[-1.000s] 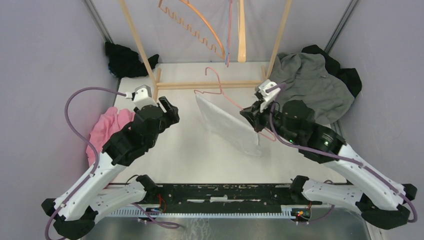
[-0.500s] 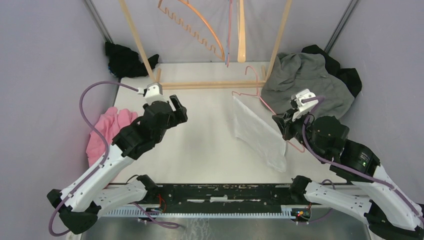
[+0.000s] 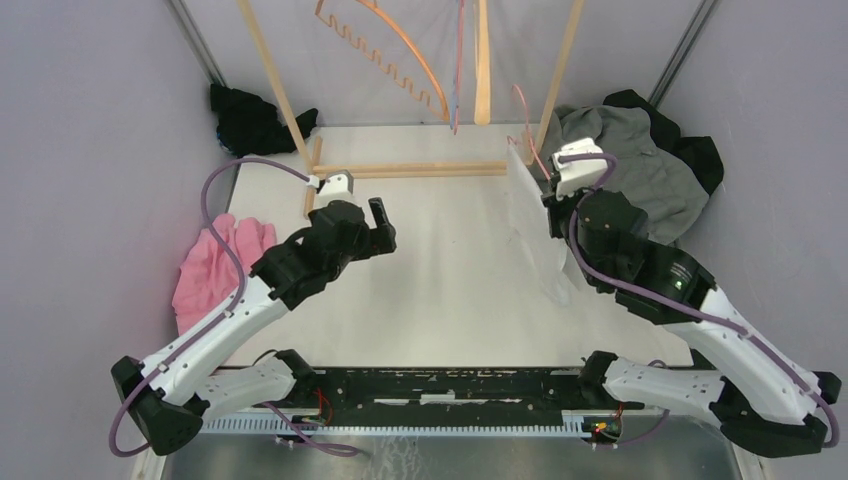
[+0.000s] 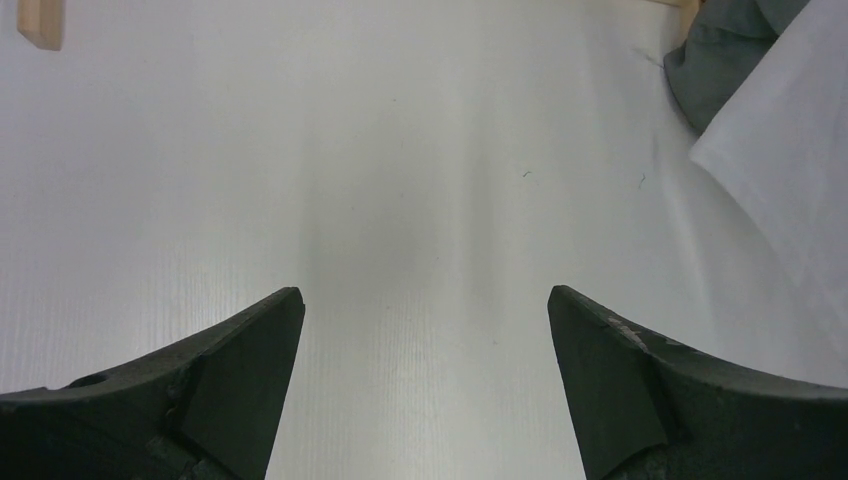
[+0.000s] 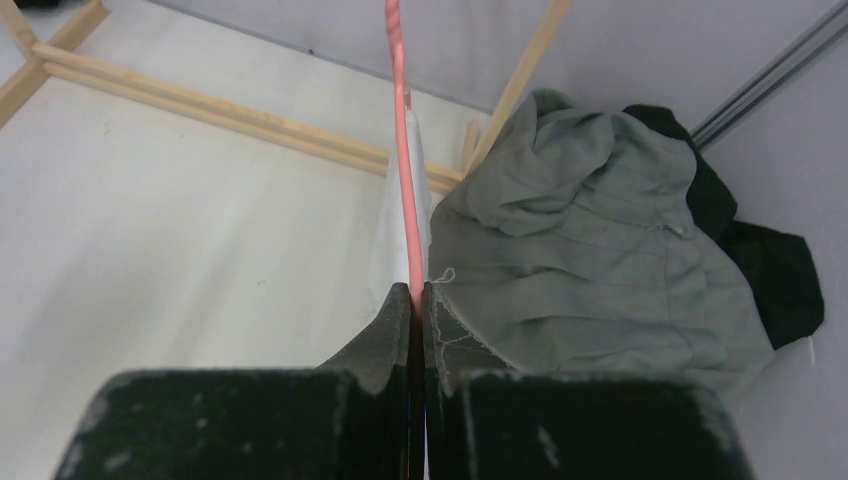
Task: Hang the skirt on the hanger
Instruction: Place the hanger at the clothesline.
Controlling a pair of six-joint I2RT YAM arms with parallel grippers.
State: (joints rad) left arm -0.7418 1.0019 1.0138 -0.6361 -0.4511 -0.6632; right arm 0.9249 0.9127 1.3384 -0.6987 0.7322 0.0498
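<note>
Beside the rack's [image 3: 561, 75] right post, your right claw [image 5: 415, 296] is pinching the pink hanger [image 5: 401, 150] with the white skirt [image 3: 535, 230] hanging from it; your left claw [image 4: 425, 305] is gaping wide over the surface [image 4: 400, 150].

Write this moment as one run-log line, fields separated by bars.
right gripper: shut on pink hanger | white skirt: hanging below it | left gripper: open, empty

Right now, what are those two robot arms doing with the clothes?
The right gripper is shut on a thin pink wire hanger, and a white cloth skirt hangs from it beside the right post of the wooden rack. The left gripper is open and holds nothing, hovering over the white table.
</note>
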